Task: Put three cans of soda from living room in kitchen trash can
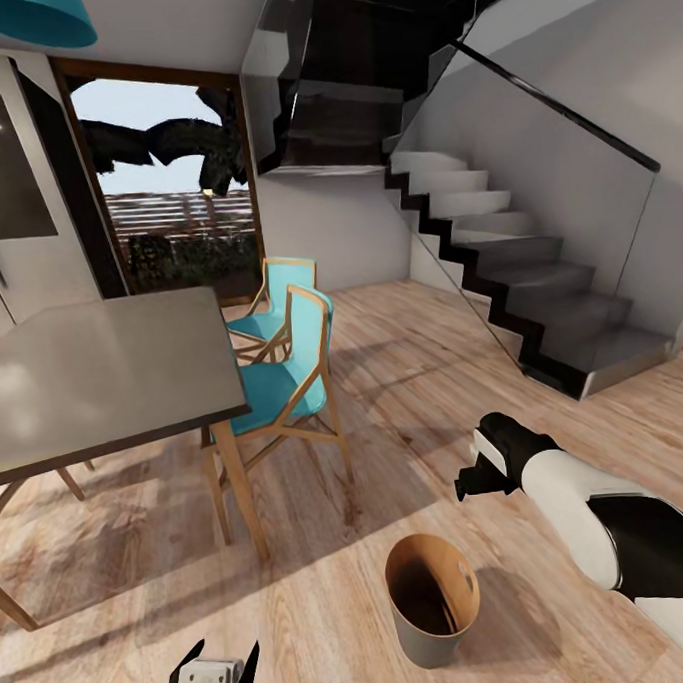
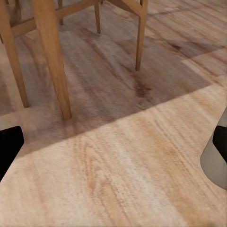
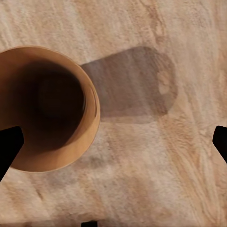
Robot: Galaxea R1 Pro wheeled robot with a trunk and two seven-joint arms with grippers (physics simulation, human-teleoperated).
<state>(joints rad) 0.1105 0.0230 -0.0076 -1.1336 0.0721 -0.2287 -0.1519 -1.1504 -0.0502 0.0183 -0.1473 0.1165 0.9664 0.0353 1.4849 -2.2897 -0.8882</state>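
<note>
Bin: the small round tapered bin, matte grey outside and coppery brown inside (image 1: 432,599), stands upright on the light wood plank floor (image 1: 326,623), well apart from the table legs. Its oval handle slot faces your right side, and its open mouth is clear for a drop from above.
Bin inside: the right wrist view looks straight down into it (image 3: 45,109); the bottom is dark, and I cannot make out any can there.
Cans: no soda can is visible at this moment, so I cannot tell you where the three are.
Right pincer: your right pincer (image 1: 476,478) hangs above the floor just beside the bin's far rim. In the right wrist view its dark fingertips (image 3: 9,144) stand far apart with nothing between them, so it is spread and empty, with the bin mouth lying under one finger only.
Left pincer: your left pincer (image 1: 212,677) sits low near the floor, on the table side of the bin, spread and empty, parked out of the way.
Surroundings: a grey-topped wooden-legged table (image 1: 103,374) and two turquoise wooden chairs (image 1: 283,375) stand beyond the bin.
Judgement: the arm pose does not suit a release over the bin.
</note>
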